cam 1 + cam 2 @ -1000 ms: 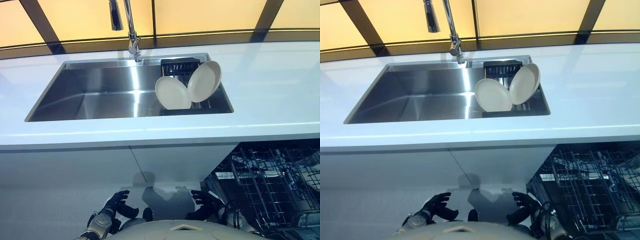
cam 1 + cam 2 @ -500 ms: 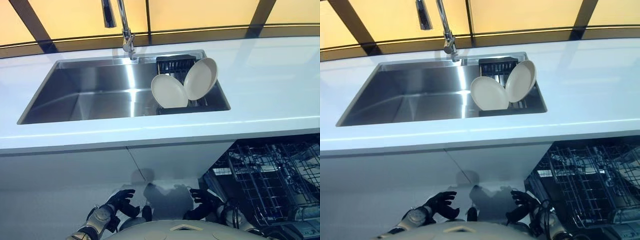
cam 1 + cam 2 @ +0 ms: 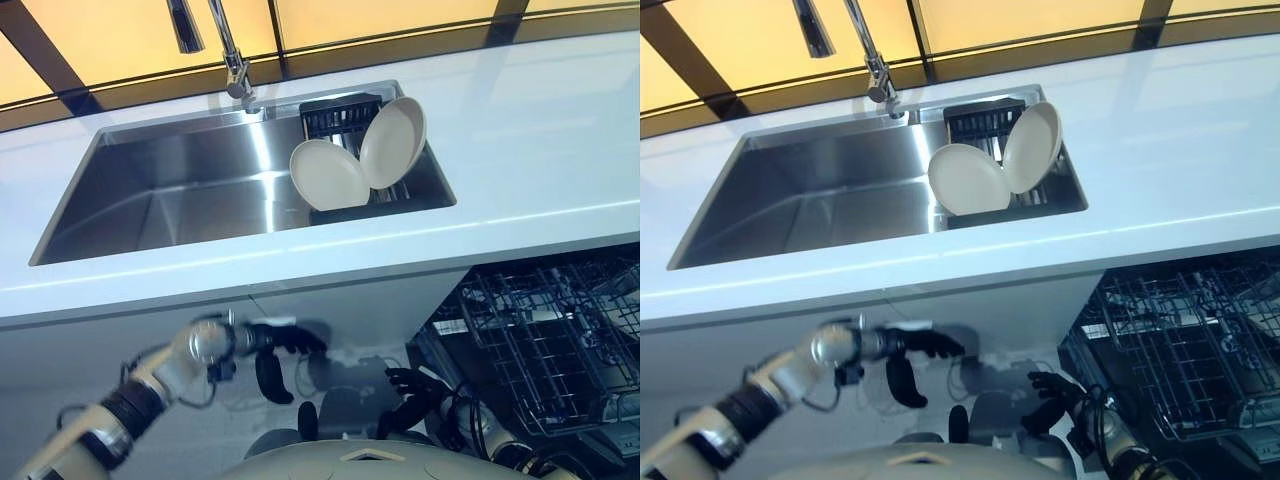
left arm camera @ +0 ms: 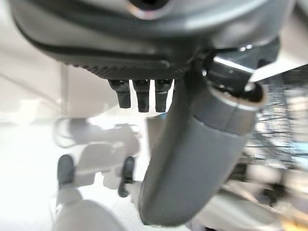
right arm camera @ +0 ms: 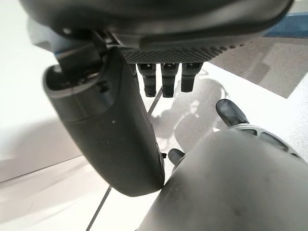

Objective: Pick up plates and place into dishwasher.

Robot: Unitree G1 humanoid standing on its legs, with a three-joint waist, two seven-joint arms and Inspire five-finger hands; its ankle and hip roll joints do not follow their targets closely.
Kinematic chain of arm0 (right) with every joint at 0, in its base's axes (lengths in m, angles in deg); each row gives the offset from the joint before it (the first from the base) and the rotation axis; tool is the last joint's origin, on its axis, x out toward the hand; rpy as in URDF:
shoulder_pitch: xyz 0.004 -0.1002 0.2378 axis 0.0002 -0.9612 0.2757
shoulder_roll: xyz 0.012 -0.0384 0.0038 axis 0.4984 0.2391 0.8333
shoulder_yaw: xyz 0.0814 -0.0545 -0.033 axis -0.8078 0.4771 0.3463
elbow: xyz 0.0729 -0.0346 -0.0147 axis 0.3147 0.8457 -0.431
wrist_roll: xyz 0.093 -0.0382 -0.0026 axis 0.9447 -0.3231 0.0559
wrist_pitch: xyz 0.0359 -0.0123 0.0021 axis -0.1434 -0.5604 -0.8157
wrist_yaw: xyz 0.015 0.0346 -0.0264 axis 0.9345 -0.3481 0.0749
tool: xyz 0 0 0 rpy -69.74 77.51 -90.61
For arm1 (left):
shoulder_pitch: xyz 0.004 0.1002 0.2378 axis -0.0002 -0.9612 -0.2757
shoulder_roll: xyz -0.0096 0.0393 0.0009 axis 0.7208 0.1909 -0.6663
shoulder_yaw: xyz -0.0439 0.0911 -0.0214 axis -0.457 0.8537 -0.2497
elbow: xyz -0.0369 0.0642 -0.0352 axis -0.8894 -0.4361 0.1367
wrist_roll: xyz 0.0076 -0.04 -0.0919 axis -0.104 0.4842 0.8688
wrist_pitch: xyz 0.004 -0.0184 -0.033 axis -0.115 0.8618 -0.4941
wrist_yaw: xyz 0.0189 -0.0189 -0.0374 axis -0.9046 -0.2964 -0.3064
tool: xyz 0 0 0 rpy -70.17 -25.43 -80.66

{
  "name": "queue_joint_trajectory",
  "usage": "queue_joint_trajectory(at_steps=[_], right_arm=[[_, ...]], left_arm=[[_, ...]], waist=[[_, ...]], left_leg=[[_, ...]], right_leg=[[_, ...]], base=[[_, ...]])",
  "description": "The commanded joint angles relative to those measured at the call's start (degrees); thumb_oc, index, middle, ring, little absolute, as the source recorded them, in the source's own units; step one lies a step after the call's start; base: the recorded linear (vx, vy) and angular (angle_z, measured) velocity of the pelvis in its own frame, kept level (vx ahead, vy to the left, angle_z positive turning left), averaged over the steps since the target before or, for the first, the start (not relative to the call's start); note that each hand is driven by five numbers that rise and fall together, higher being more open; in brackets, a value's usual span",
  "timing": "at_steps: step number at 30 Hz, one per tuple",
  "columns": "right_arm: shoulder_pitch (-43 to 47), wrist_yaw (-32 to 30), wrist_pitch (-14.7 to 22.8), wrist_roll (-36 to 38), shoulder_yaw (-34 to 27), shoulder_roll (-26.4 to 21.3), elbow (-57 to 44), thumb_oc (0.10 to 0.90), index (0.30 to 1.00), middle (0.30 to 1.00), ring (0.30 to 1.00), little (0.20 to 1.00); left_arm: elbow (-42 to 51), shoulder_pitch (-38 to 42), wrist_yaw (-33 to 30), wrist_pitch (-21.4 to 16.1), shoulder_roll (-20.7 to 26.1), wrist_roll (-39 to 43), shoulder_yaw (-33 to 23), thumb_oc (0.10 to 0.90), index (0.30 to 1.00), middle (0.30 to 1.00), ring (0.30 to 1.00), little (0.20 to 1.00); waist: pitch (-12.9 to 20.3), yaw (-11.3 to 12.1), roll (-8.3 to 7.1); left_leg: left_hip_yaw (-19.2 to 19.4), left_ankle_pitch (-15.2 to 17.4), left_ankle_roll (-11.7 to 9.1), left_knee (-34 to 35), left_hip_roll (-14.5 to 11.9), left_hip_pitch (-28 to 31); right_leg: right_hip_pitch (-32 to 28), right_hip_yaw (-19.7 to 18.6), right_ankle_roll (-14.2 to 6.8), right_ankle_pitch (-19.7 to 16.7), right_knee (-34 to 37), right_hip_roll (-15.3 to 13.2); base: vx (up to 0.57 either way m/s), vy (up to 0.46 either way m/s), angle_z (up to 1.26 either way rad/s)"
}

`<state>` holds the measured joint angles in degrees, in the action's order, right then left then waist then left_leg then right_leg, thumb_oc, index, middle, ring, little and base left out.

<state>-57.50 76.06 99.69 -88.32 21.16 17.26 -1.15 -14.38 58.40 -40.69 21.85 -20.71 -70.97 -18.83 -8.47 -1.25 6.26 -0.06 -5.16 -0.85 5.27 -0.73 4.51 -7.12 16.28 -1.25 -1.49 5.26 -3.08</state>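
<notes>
Two cream plates stand on edge in a black rack (image 3: 340, 115) at the sink's right end: the front plate (image 3: 328, 175) leans left, and the rear plate (image 3: 393, 140) leans against it on the right. My left hand (image 3: 262, 340) is raised in front of the white cabinet below the counter, well below the plates, open and empty. Its straight fingers (image 4: 139, 96) show in the left wrist view. My right hand (image 3: 412, 385) hangs low beside the open dishwasher's wire rack (image 3: 545, 335), also open and empty.
A steel sink basin (image 3: 170, 195) is set in the white counter (image 3: 530, 150), with a faucet (image 3: 225, 50) behind it. The dishwasher rack at the lower right is empty. The white cabinet front (image 3: 350, 315) stands below the counter edge.
My left arm has lifted from low beside my body up in front of the cabinet, with the hand reaching rightwards. The camera has shifted a little. My right hand has stayed low.
</notes>
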Motion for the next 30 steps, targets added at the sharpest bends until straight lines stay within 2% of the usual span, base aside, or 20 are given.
queue_joint_trajectory(at_steps=[1,2,5,6,9,10,15,18,19,20,21,24,27,29,30], right_arm=[[0.53,-1.22,1.12,0.90,2.13,-0.19,-0.59,0.800,0.900,0.900,0.900,0.900],[0.22,-1.43,1.34,0.98,1.84,-0.11,-0.32,0.800,0.900,0.900,0.900,0.900],[-0.59,-2.00,1.61,1.28,1.28,0.40,0.04,0.800,0.900,0.900,0.900,0.900],[-0.85,-2.32,1.41,1.54,1.28,0.74,0.00,0.800,0.900,0.900,0.900,0.900],[-1.51,-2.95,0.68,1.73,1.35,1.58,-0.43,0.800,0.900,0.900,0.900,0.900],[-1.55,-3.44,0.58,1.98,1.69,2.13,-0.05,0.800,0.900,0.900,0.900,0.900],[-0.82,-4.50,0.45,2.34,2.62,3.51,1.99,0.800,0.900,0.900,0.900,0.900],[-0.69,-4.65,0.40,2.57,2.93,3.74,2.56,0.800,0.900,0.900,0.900,0.900],[-0.81,-4.53,0.36,2.56,3.01,3.72,2.56,0.800,0.900,0.900,0.900,0.900],[-1.12,-4.51,0.48,2.54,3.08,3.64,2.45,0.800,0.900,0.900,0.900,0.900],[-1.20,-4.51,0.47,2.56,3.10,3.63,2.39,0.800,0.900,0.900,0.900,0.900],[-2.36,-4.83,0.89,2.43,3.02,3.67,1.86,0.800,0.900,0.900,0.900,0.900],[-3.65,-5.00,1.05,2.26,2.62,3.87,1.05,0.800,0.900,0.900,0.900,0.900],[-3.87,-5.38,1.13,2.50,2.58,4.27,1.40,0.800,0.900,0.900,0.900,0.900],[-3.82,-5.38,1.15,2.57,2.59,4.29,1.50,0.800,0.900,0.900,0.900,0.900]], left_arm=[[9.40,8.97,7.53,6.30,1.10,19.98,-5.31,0.800,0.900,0.900,0.900,0.900],[12.82,9.21,8.90,8.90,0.66,24.35,-6.70,0.800,0.900,0.900,0.900,0.900],[19.15,9.52,11.63,13.49,-1.35,34.90,-8.52,0.800,0.900,0.900,0.900,0.900],[21.28,9.18,12.62,16.44,-2.82,41.27,-9.19,0.800,0.900,0.900,0.900,0.900],[23.06,6.58,15.25,21.23,-8.39,51.39,-9.46,0.800,0.900,0.900,0.900,0.900],[23.19,4.94,15.45,22.25,-11.90,52.31,-8.55,0.800,0.900,0.900,0.900,0.900],[23.24,1.80,12.99,23.70,-20.64,58.50,-6.62,0.800,0.900,0.900,0.900,0.900],[23.78,0.86,10.55,19.67,-22.90,59.39,-7.11,0.800,0.900,0.900,0.900,0.900],[24.46,0.79,7.87,16.25,-22.93,59.37,-8.35,0.800,0.900,0.900,0.900,0.900],[24.87,1.13,4.59,12.48,-22.00,59.72,-10.31,0.800,0.900,0.900,0.900,0.900],[24.95,1.20,3.94,11.93,-21.77,59.86,-10.69,0.800,0.900,0.900,0.900,0.900],[24.93,2.29,-2.92,4.40,-18.36,63.27,-16.27,0.800,0.900,0.900,0.900,0.900],[22.39,3.72,-12.81,-5.69,-13.99,65.17,-24.32,0.800,0.900,0.900,0.900,0.900],[21.56,4.83,-16.82,-8.47,-12.98,63.29,-27.16,0.800,0.900,0.900,0.900,0.900],[21.55,5.06,-17.38,-8.35,-12.73,63.50,-27.44,0.800,0.900,0.900,0.900,0.900]], waist=[[0.76,0.48,-1.04],[0.93,0.64,-1.04],[1.35,0.79,-1.22],[1.48,0.77,-1.36],[1.61,0.62,-1.81],[1.62,0.53,-2.00],[1.54,0.19,-2.71],[1.50,0.09,-3.08],[1.55,0.12,-3.20],[1.56,0.23,-3.24],[1.55,0.25,-3.25],[1.69,0.58,-3.29],[2.11,1.21,-3.42],[2.41,1.53,-3.50],[2.43,1.56,-3.50]], left_leg=[[1.78,6.61,2.62,-0.27,4.58,1.18],[1.64,6.73,2.64,-0.27,4.61,1.22],[1.32,7.01,2.58,-0.27,4.64,1.47],[1.11,7.06,2.52,-0.27,4.61,1.59],[0.77,7.36,2.51,-0.27,4.40,2.02],[0.68,7.50,2.54,-0.27,4.29,2.29],[0.81,7.88,2.63,-0.27,4.02,2.98],[1.09,8.02,2.59,-0.27,3.90,3.14],[1.25,8.06,2.54,-0.27,3.85,3.18],[1.33,8.05,2.48,-0.27,3.83,3.18],[1.34,8.05,2.47,-0.27,3.84,3.19],[1.26,7.99,2.40,-0.27,3.88,3.16],[1.12,7.88,2.30,-0.27,3.89,3.12],[0.93,7.79,2.23,-0.27,3.90,3.14],[0.90,7.77,2.22,-0.27,3.91,3.13]], right_leg=[[2.08,-2.26,-2.61,4.06,-4.14,0.94],[1.89,-2.24,-2.58,4.05,-3.97,0.95],[1.35,-2.34,-2.49,3.94,-3.51,1.10],[1.14,-2.55,-2.40,3.89,-3.35,1.24],[0.68,-2.84,-2.17,3.85,-3.02,1.44],[0.45,-3.02,-2.06,3.86,-2.95,1.56],[0.01,-3.64,-1.78,3.91,-2.88,1.82],[0.05,-3.92,-1.69,3.89,-2.93,1.84],[0.04,-4.01,-1.66,3.88,-2.90,1.83],[-0.02,-3.97,-1.61,3.88,-2.83,1.81],[-0.05,-3.93,-1.62,3.89,-2.82,1.80],[-0.17,-3.58,-1.76,3.99,-2.74,1.68],[-0.38,-2.89,-1.77,4.27,-2.78,1.61],[-0.50,-2.56,-1.71,4.44,-2.82,1.65],[-0.51,-2.53,-1.70,4.47,-2.83,1.65]], base=[[0.03,-0.029,0.05],[0.04,-0.030,0.03],[0.04,-0.037,0.02],[0.03,-0.042,0.03],[0.03,-0.055,0.02],[0.03,-0.058,0.04],[0.01,-0.040,0.01],[0.00,-0.010,0.00],[0.00,0.000,0.00],[0.00,0.000,0.00],[0.00,0.000,0.00],[0.00,0.000,0.00],[0.00,0.000,0.00],[0.00,0.000,0.00],[0.00,0.000,0.00]])
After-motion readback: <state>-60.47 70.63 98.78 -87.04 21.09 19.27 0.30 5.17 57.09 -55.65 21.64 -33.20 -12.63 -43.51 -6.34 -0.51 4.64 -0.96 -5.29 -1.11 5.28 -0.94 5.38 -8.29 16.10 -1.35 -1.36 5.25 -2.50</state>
